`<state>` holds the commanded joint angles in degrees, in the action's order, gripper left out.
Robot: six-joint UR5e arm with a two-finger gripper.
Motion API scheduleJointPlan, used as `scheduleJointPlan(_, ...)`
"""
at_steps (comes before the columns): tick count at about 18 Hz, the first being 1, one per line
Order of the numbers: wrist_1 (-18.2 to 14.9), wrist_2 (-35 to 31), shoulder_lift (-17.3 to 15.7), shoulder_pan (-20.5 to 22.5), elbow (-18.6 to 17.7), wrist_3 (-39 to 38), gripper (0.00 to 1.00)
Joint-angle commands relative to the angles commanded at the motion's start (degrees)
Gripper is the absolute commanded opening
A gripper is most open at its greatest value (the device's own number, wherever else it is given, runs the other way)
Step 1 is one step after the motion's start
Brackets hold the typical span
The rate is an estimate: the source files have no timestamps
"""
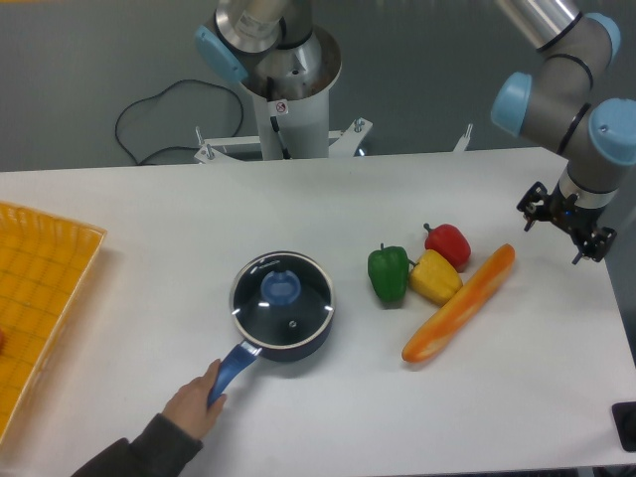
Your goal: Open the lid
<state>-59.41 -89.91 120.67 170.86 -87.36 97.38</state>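
Nearest the camera, a person's hand (191,400) reaches in from the bottom edge and grips the end of the long blue handle (231,370) of a dark blue saucepan (288,343) on the white worktop (149,219). The lid (283,302) sits flat and closed on the saucepan, its blue knob (280,288) at the centre and a small vent hole just in front of it. To the right lie a long orange baguette (459,304), set diagonally, with a yellow pepper (435,277) touching it, a green pepper (389,273) beside that, and a red pepper (448,243) just behind. A yellow tray (40,298) occupies the left edge. Farther back at the right, the gripper (564,228) hangs over the worktop's edge, well apart from the lid; its fingers appear spread with nothing between them, though they are small and dark. Behind stands the arm's base (288,89).
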Motion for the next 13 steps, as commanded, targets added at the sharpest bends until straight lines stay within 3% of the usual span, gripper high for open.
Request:
scheduleJointPlan(10,-0.2,-0.3,-0.8,-1.1,-0.3,0.4,1.00)
scheduleJointPlan(13,-0.2,-0.4,-2.6,-1.4,-1.8,-0.2,1.00)
